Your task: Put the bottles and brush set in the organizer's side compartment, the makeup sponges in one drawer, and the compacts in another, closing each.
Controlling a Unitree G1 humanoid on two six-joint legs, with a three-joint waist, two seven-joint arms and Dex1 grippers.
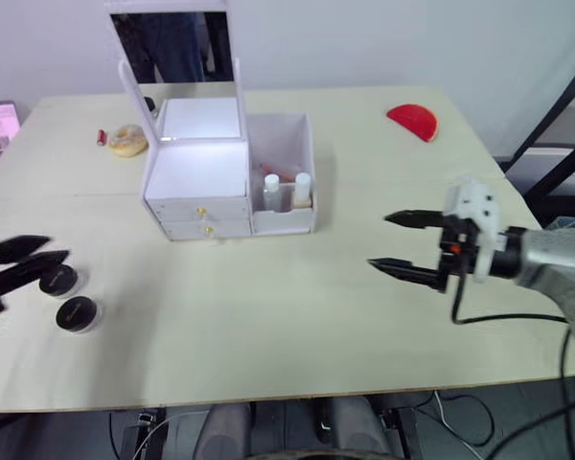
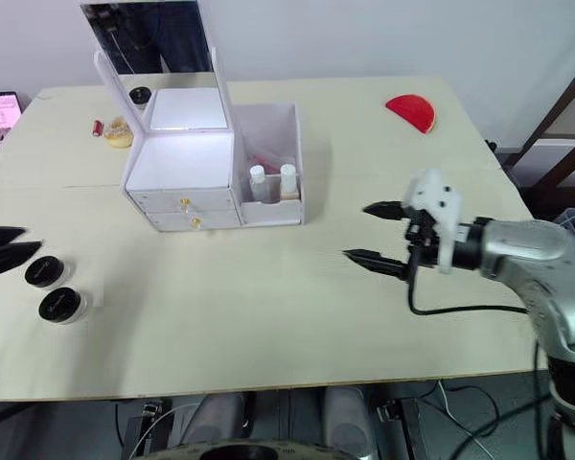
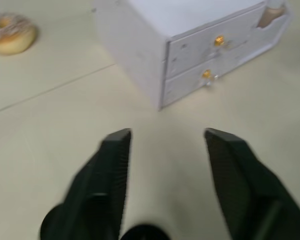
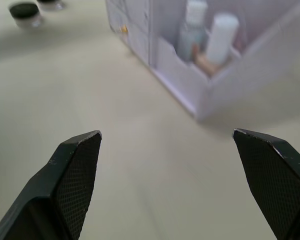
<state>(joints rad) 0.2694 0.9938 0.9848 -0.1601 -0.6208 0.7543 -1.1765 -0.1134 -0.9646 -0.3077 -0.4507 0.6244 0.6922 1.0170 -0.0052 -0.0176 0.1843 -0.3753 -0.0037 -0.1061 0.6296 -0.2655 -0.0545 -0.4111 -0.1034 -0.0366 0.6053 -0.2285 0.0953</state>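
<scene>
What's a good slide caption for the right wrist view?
Open right gripper faces the organizer's side compartment, two bottles standing inside.

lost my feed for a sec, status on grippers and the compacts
Left gripper open beside two compacts; right gripper open, empty. Organizer drawers shut, bottles in side compartment. Path clear.

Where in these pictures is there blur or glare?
Left wrist view: the fingers and drawers are blurred. Right wrist view: the bottles are soft, the fingers sharp. Left eye view: the organizer top glares white.
</scene>
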